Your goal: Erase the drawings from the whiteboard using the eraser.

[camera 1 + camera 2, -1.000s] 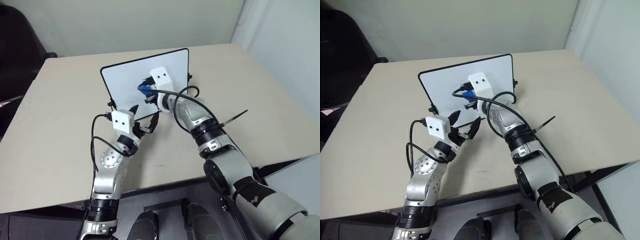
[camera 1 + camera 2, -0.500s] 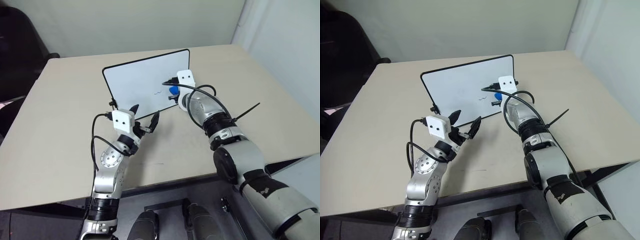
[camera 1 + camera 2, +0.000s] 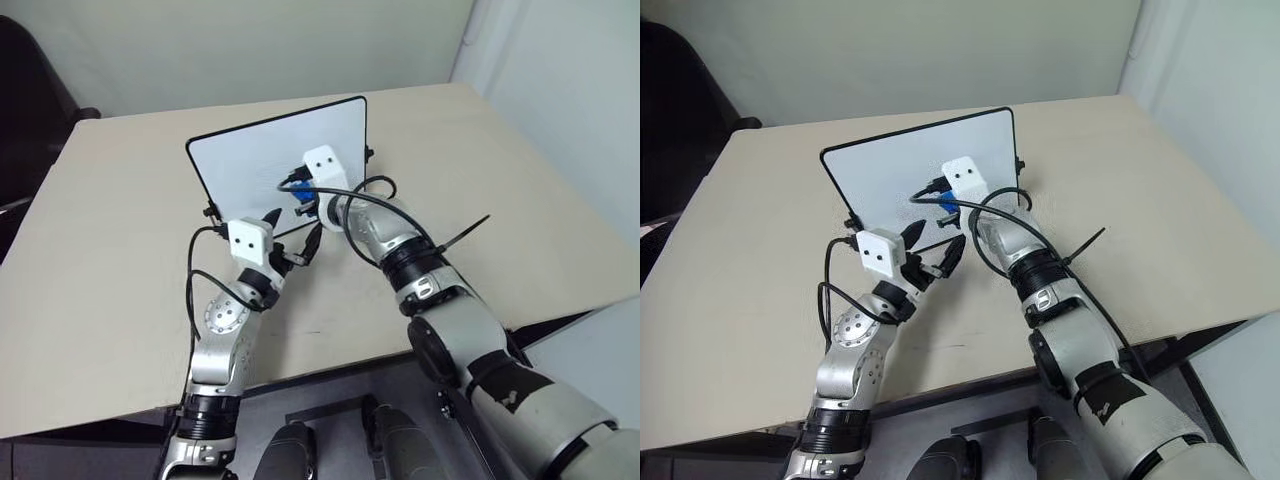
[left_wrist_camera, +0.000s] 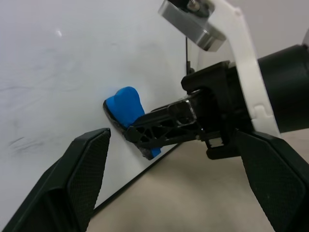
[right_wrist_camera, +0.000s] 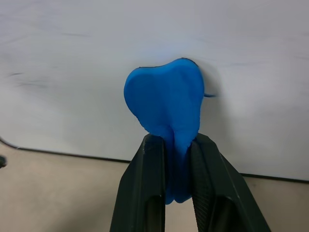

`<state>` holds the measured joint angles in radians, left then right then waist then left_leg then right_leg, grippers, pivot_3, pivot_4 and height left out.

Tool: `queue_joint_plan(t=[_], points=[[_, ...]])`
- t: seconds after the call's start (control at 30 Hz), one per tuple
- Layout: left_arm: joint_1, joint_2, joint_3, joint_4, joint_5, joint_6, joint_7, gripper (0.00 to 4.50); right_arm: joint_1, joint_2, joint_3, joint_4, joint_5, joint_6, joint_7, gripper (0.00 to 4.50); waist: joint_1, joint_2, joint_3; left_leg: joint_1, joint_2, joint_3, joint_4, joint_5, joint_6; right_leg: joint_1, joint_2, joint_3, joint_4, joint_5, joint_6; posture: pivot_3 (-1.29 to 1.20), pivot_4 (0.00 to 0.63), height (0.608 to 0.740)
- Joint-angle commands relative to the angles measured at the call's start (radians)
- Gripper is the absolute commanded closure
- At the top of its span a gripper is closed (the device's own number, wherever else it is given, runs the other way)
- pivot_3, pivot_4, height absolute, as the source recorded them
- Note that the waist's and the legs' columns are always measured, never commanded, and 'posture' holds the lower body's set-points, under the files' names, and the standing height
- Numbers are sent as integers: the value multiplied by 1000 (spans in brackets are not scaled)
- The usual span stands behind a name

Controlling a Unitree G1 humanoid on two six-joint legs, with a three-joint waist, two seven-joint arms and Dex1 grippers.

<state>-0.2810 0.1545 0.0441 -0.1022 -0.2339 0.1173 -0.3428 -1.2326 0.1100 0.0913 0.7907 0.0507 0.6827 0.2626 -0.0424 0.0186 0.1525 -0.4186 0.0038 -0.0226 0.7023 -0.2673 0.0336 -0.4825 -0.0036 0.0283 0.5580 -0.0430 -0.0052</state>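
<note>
Right wrist view: fingers (image 5: 175,159) pinching eraser (image 5: 165,104).

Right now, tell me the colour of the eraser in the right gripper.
Bright blue; the eraser shows best in the right wrist view, pinched between the black fingers.

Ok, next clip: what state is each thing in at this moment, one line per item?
whiteboard: propped upright on the table, faint smears.
eraser: clamped, pressed against the board.
drawings: a blue trace beside the eraser.
right gripper: shut on the eraser.
left gripper: open, empty, near the board's lower edge.
</note>
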Motion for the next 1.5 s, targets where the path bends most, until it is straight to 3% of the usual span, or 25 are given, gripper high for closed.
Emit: queue_joint_plan(t=[0.03,0.27,0.7,1.0,1.5], points=[[-8,-3,-4,-30,-3,-9,4,0,8,49,50,-93,1,20,46,4044,1,0,0,0,0,0,0,0,0,0,0,0,0,0,0,0,150,740],[-3,-3,2,-36,-1,-10,4,0,-11,15,18,-25,-22,22,-6,4044,10,0,0,0,-1,0,0,-1,-1,0,-1,0,0,-1,0,0,150,740],[-9,6,7,-30,-2,-11,1,0,-106,-68,-167,184,27,-140,-175,4044,22,0,0,0,-2,0,3,1,1,2,-2,0,0,0,2,0,150,740],[-13,24,16,-30,-1,-1,5,0,-99,-38,-97,136,15,-98,-49,4044,11,0,0,0,-1,0,2,1,1,0,0,0,0,0,4,0,150,740],[-20,37,38,-6,-8,-8,0,0,-75,-35,-63,112,1,-98,-13,4044,4,0,0,0,-1,0,2,0,0,-1,0,0,0,3,-1,0,150,740]])
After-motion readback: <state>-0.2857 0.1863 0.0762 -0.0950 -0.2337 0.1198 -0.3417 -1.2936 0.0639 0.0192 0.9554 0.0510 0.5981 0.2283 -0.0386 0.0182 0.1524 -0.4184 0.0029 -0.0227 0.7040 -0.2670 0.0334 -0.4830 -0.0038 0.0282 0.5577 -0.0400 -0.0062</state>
